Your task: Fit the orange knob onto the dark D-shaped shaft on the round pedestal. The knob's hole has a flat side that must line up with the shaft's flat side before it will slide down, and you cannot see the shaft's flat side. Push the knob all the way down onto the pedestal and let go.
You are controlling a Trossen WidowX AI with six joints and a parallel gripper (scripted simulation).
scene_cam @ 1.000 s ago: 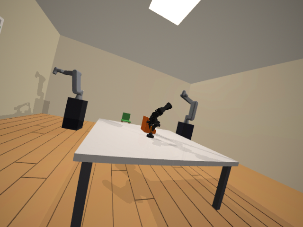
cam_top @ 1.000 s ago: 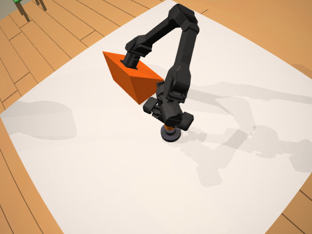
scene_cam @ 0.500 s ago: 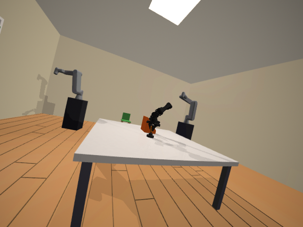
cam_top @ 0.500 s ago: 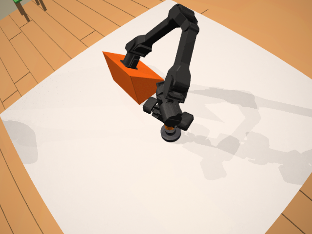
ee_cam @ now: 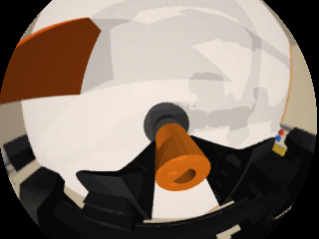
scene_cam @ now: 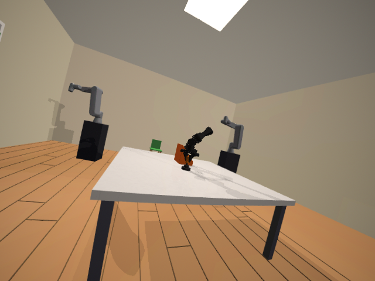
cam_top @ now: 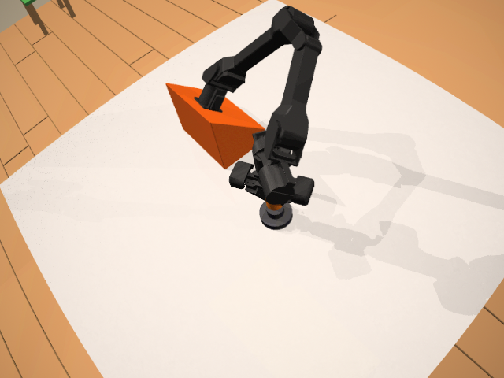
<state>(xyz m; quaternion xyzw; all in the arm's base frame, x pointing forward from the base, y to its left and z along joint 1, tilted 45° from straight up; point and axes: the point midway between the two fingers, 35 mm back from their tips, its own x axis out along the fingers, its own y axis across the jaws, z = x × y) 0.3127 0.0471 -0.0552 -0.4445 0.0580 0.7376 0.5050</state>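
Observation:
My gripper (cam_top: pixel 273 201) (ee_cam: pixel 171 141) points down and is shut on the orange knob (cam_top: pixel 273 205) (ee_cam: pixel 173 145), with one finger on either side. The knob stands upright over the middle of the dark round pedestal (cam_top: pixel 266 221) (scene_cam: pixel 185 168) (ee_cam: pixel 151 122). A narrower dark step shows between the knob's lower end and the pedestal's wide base. The wrist view shows the D-shaped hole in the knob's top face; no shaft shows in it. The shaft is hidden, and I cannot tell how far it is inside the knob.
A large orange block (cam_top: pixel 235 142) (scene_cam: pixel 179 154) (ee_cam: pixel 50 65) stands on the white table (cam_top: pixel 162 264) (scene_cam: pixel 145 181) behind the pedestal, with the arm's base on it. Shadows of the arm fall across the table. A green chair (scene_cam: pixel 156 144) and two grey arms stand beyond the table.

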